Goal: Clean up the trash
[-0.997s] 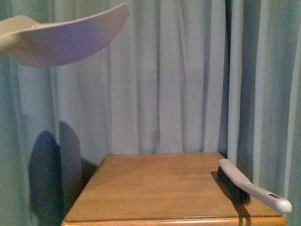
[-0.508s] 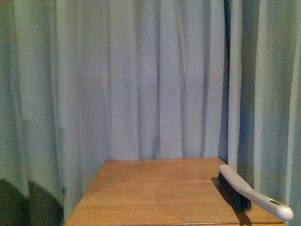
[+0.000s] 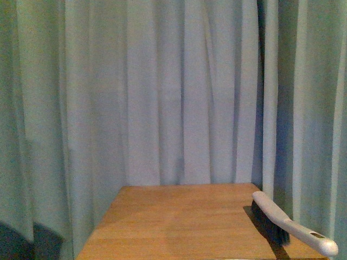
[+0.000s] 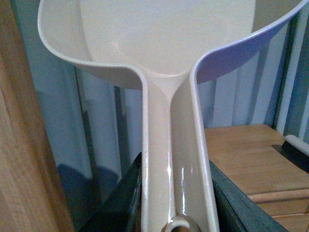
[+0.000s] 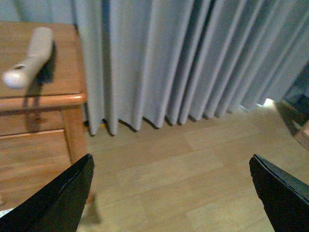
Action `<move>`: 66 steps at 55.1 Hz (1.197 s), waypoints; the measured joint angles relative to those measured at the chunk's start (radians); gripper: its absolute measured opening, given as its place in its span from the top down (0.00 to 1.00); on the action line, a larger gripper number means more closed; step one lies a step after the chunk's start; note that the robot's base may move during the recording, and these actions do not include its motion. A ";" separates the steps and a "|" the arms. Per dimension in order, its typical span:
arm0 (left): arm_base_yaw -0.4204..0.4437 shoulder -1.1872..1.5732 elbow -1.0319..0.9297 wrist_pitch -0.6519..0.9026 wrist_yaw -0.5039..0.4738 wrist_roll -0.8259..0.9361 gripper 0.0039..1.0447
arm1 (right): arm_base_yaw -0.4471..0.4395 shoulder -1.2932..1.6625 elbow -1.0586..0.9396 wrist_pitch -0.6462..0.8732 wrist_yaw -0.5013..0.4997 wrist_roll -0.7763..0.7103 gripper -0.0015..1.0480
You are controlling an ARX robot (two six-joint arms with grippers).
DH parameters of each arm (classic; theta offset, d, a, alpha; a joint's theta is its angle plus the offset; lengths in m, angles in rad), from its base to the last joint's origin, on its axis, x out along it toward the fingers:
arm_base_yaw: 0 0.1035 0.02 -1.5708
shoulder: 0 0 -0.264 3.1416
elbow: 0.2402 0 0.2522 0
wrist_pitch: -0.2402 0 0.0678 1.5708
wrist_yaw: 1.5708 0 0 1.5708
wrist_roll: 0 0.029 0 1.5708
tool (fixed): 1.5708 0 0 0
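No trash shows in any view. My left gripper [image 4: 176,212] is shut on the handle of a pale pinkish-grey dustpan [image 4: 164,53], whose scoop fills the upper part of the left wrist view and holds nothing that I can see. My right gripper [image 5: 176,193] is open over bare wood floor, its dark fingers [image 5: 58,198] wide apart with nothing between them. Neither arm appears in the front view.
A wooden table [image 3: 179,216] stands before pale green curtains [image 3: 162,92]. A hand brush [image 3: 287,222] with dark bristles and a pale handle lies at the table's right edge, also visible as the brush [image 5: 31,63] in the right wrist view. Light wood floor [image 5: 193,169] lies beside the table.
Earlier the dustpan hung at the front view's upper left; it has left that view. The front view now sits slightly higher on the table.
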 joint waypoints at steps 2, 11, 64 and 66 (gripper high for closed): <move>0.000 0.000 0.000 0.000 0.001 0.000 0.73 | 0.003 0.056 0.039 0.000 -0.026 0.007 0.07; 0.000 0.000 0.000 0.000 -0.001 -0.002 0.73 | -0.014 0.364 0.290 -0.047 -0.174 0.054 0.07; 0.000 0.000 0.000 0.000 0.000 -0.003 0.73 | 0.013 1.416 1.183 -0.365 -0.344 0.352 0.07; 0.000 0.000 0.000 0.000 0.000 -0.003 0.73 | 0.014 1.426 1.185 -0.365 -0.344 0.355 0.07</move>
